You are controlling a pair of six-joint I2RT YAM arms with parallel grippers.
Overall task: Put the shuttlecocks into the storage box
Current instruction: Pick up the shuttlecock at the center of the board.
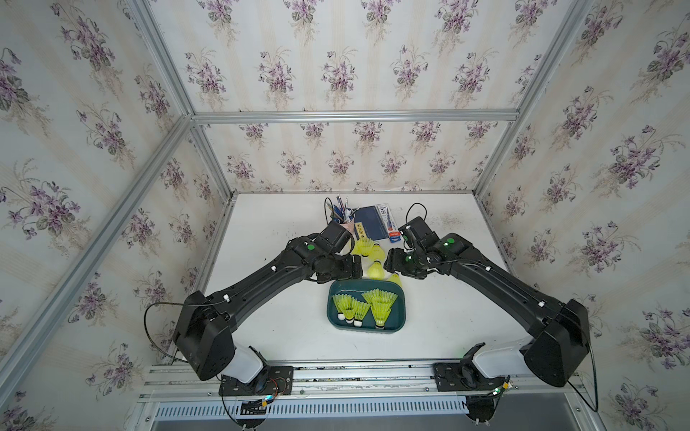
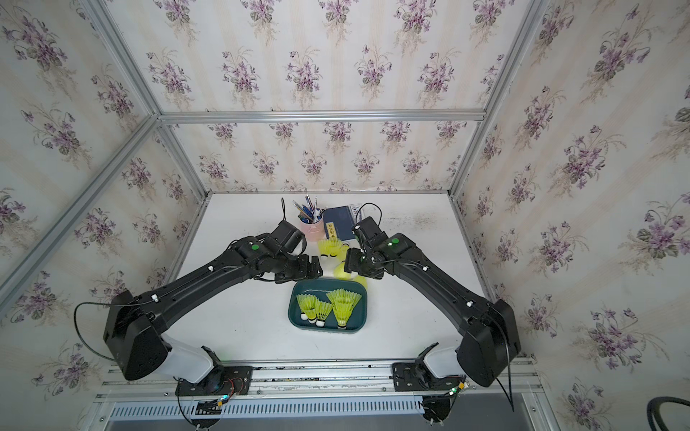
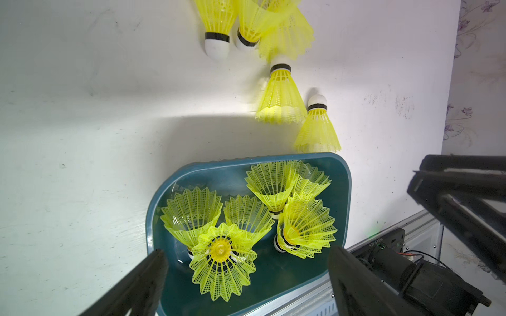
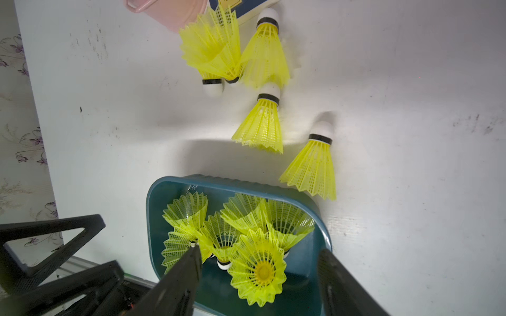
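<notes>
Nearest, the storage box [image 1: 396,318] sits on the counter [image 1: 283,317] with several shuttlecocks [image 1: 379,306] inside. Above it, near its far rim, the left claw [image 3: 247,253] and right claw [image 4: 260,250] hang released, grasping nothing. Beyond, loose shuttlecocks [image 4: 258,125] lie before the pen cup [image 2: 313,231].

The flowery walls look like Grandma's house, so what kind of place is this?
Most likely a robot practice booth dressed like a home: flowered wallpaper on metal-framed walls, two robot arms mounted on a rail, and a table holding shuttlecocks and a pen cup.
</notes>
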